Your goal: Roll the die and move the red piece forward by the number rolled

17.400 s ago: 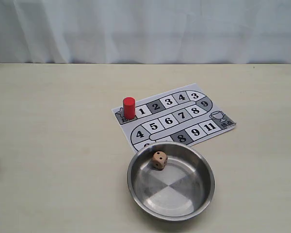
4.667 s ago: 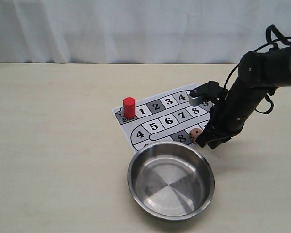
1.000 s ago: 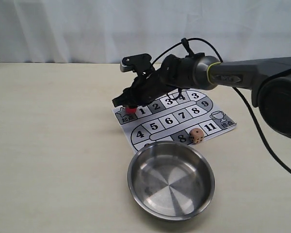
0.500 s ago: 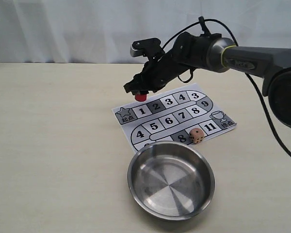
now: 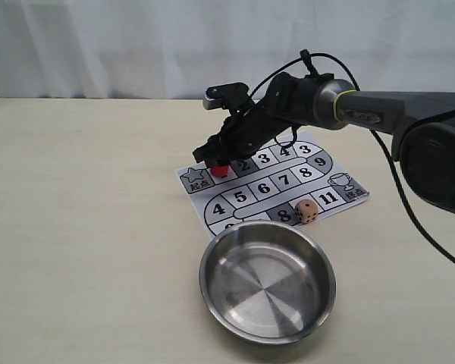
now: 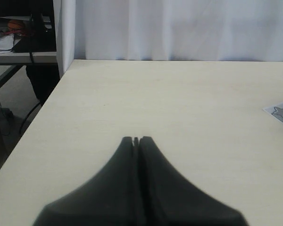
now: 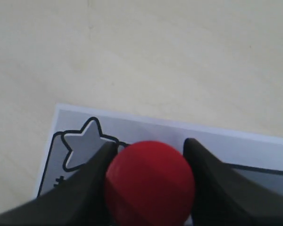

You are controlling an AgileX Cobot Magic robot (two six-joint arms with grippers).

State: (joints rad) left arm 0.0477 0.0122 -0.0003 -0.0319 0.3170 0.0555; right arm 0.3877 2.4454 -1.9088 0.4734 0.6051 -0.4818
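Right gripper (image 7: 150, 145): clamped on the red piece (image 7: 150, 183), one dark finger (image 7: 92, 188) on each side of it. Piece upright, over the game board (image 5: 219, 209), just beside the star square (image 7: 82, 143) at the board's left end. Cannot tell whether its base touches the paper.

Board flat about mid-table, a little toward the right edge.

Die (image 5: 307, 211) sits on the board's near side by square 8, well apart from the piece and free of either gripper.

Steel bowl (image 5: 206, 265) between board and near edge, its far rim covering the board's near margin.

Left gripper (image 6: 136, 140): jaws pressed together, gripping nothing, over bare table (image 6: 179, 103) near the left edge.
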